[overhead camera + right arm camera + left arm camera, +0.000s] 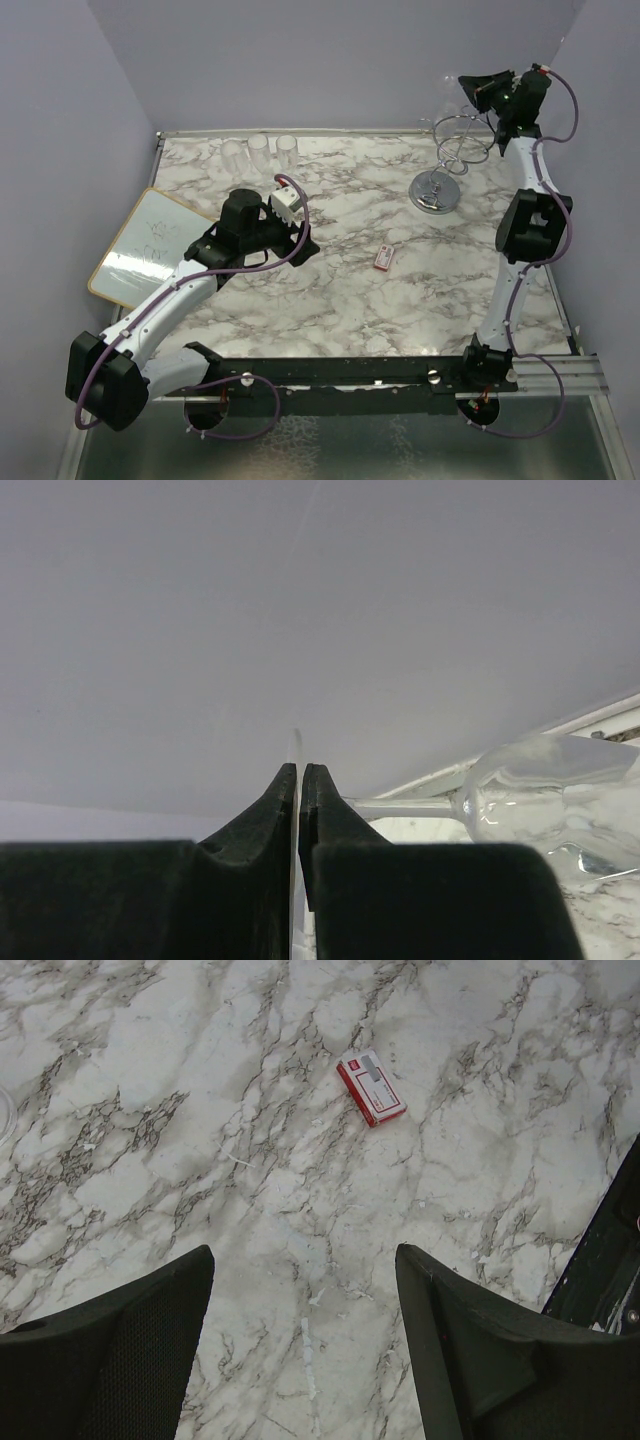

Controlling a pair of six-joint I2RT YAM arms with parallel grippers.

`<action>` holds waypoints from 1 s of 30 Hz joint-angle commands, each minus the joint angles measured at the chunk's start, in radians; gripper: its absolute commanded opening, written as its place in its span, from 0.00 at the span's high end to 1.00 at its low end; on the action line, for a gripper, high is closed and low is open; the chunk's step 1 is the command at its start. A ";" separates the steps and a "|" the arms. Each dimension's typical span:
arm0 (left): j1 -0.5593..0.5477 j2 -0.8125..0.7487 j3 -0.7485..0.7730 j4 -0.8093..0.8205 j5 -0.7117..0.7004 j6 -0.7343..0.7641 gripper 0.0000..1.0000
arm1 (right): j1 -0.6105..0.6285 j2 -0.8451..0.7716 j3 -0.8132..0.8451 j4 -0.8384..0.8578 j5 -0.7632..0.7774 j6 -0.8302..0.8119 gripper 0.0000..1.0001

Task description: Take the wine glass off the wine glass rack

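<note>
Marble table (330,300): rack (435,192), red box (383,259), whiteboard (150,245), cups (260,150)

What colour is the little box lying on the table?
Red and white. The little box shows best in the left wrist view.

We log this as a robotics lab test cell: a left arm (165,300) and a right arm (506,300) are bolted to a black rail (350,372) at the edge of a marble-patterned table (330,300), boxed in by plain lilac walls (300,60). Purple cabling (573,110) runs exposed along both arms. The sparse props, a wine glass rack (437,192) and a small whiteboard (150,245), look like a staged trial set-up.
</note>
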 commanded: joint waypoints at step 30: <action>-0.003 -0.028 -0.018 0.022 0.012 0.005 0.25 | 0.100 -0.232 0.037 -0.009 -0.010 -0.156 0.99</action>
